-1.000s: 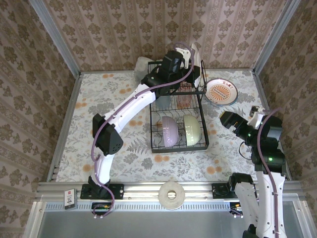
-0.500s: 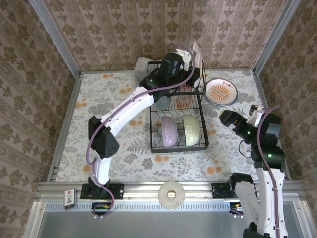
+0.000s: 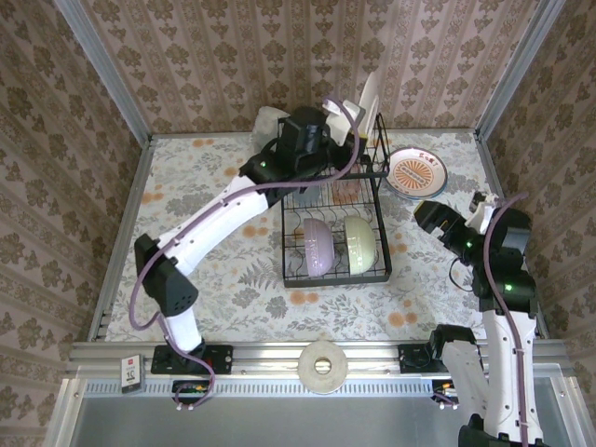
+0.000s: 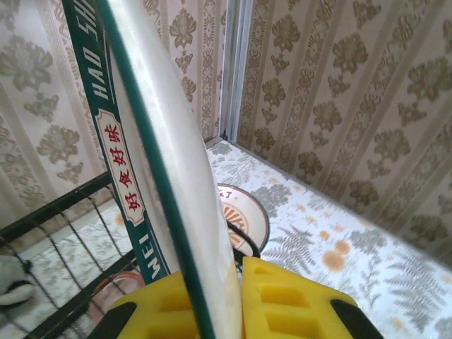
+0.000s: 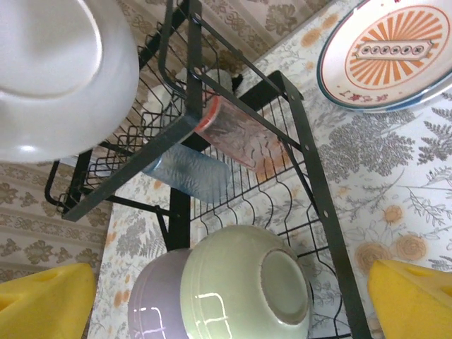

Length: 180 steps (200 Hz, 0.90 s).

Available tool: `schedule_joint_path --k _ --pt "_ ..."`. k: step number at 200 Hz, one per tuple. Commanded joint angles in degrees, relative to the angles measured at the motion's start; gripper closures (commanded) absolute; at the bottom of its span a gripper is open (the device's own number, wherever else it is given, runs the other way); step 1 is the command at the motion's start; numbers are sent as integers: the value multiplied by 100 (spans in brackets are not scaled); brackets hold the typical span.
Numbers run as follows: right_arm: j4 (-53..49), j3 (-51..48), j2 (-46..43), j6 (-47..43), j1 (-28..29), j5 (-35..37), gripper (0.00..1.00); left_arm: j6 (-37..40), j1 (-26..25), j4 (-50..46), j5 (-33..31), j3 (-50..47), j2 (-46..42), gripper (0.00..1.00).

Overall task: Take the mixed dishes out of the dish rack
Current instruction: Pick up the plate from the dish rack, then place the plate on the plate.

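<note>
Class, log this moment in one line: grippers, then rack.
left gripper: jaws shut on white plate | right gripper: jaws open | rack: lavender bowl, green bowl, pink tumbler, blue tumbler

Both arms [image 3: 233, 200] are built of white links and black joints. Purple cables [image 3: 131, 300] are strung alongside. Fingers [image 4: 289, 296] are padded yellow.

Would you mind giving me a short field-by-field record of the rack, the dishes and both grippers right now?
left gripper: shut on a green-rimmed white plate, held on edge over the far end of the dish rack
right gripper: open, empty, right of the dish rack
in rack: lavender bowl, pale green bowl, pink tumbler, blue tumbler
beside rack: orange-patterned plate, flat on the table
</note>
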Motion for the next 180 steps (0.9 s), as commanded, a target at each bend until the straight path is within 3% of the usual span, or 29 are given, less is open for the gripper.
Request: schedule_joint_path --k 1,23,60,85,123,180 --pt "227 227 32 279 -2 -334 0 1654 -222 799 -470 -486 -721 100" --pt "566 277 99 536 -1 -530 0 3056 -443 1149 -906 -1294 -1199 100" --pt "914 509 208 962 2 -832 0 5843 -831 2637 -1790 -3040 -1866 100" --pt "1171 647 223 1301 2 -988 0 7054 -910 3434 -2185 -3817 -2060 100" --pt "1481 804 295 1687 118 -1225 0 8450 -1008 4527 -2125 -4754 -2233 100" --pt "1139 915 520 1592 711 -878 0 9282 -1312 5243 -2446 -4906 -1825 100"
